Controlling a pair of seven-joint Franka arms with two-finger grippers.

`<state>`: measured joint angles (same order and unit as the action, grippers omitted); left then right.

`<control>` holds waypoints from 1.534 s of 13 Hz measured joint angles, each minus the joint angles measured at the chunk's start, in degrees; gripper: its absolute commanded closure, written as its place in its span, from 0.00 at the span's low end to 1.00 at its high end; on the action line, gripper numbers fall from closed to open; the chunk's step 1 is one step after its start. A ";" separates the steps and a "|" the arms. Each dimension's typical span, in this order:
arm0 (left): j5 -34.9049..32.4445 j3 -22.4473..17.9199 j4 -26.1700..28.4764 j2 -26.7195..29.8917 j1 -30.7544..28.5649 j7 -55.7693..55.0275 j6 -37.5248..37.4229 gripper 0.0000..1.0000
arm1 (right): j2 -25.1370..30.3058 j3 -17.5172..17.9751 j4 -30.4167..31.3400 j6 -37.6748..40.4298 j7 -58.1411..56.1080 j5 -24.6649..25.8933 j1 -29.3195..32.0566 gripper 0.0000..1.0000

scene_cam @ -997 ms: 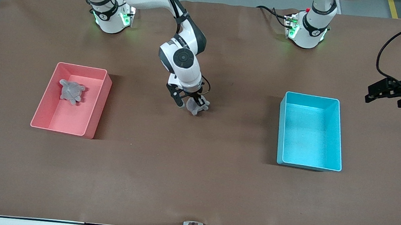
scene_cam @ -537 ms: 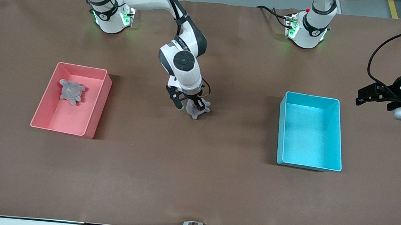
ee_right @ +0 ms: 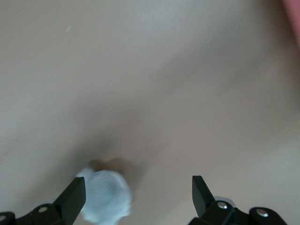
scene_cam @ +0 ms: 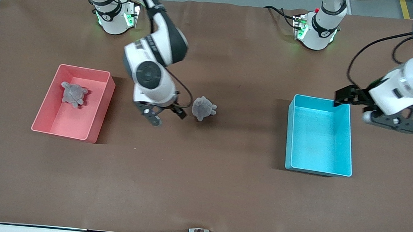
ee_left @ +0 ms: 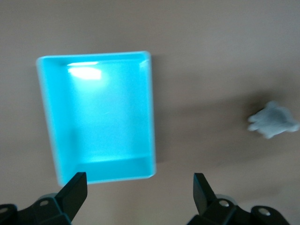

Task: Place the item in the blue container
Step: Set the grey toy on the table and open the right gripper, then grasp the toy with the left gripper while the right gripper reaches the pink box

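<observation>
The item, a small grey plush (scene_cam: 203, 108), lies on the brown table about midway between the two bins, with nothing holding it. My right gripper (scene_cam: 164, 116) hangs open just beside it, on the pink bin's side. In the right wrist view the plush (ee_right: 105, 194) sits by one fingertip of that gripper (ee_right: 138, 190). The blue container (scene_cam: 323, 99) stands toward the left arm's end and holds nothing. My left gripper (scene_cam: 342, 96) is open over its corner farthest from the front camera. The left wrist view has this gripper (ee_left: 140, 187), the container (ee_left: 152, 108) and the plush (ee_left: 273, 120).
A pink bin (scene_cam: 100, 106) stands toward the right arm's end, with a second grey plush (scene_cam: 74, 94) inside it. One corner of that bin (ee_right: 293, 18) shows in the right wrist view. Only the first plush lies on the brown table between the two bins.
My right gripper has opened, let the grey plush go onto the table, and drawn off toward the pink bin. The left arm has swung in from the table's end to the blue container.
</observation>
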<state>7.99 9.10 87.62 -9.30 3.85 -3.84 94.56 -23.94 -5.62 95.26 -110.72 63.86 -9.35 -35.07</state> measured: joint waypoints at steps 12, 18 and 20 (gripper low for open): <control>1.32 2.08 -0.40 -21.90 24.38 -35.56 30.50 0.04 | 14.45 -0.15 21.12 -1.21 -45.41 8.25 24.27 0.00; 12.10 1.82 -0.97 -30.88 25.90 -44.36 34.58 0.04 | 15.36 -0.14 31.01 -13.22 -63.34 9.77 36.35 0.00; 14.43 1.88 -1.04 -33.34 26.16 -45.20 36.08 0.04 | 15.36 -0.16 34.16 -17.86 -67.45 9.77 39.47 0.00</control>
<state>22.42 10.98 86.58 -42.64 30.01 -49.04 130.64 -8.58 -5.78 129.42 -128.58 -3.59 0.42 4.39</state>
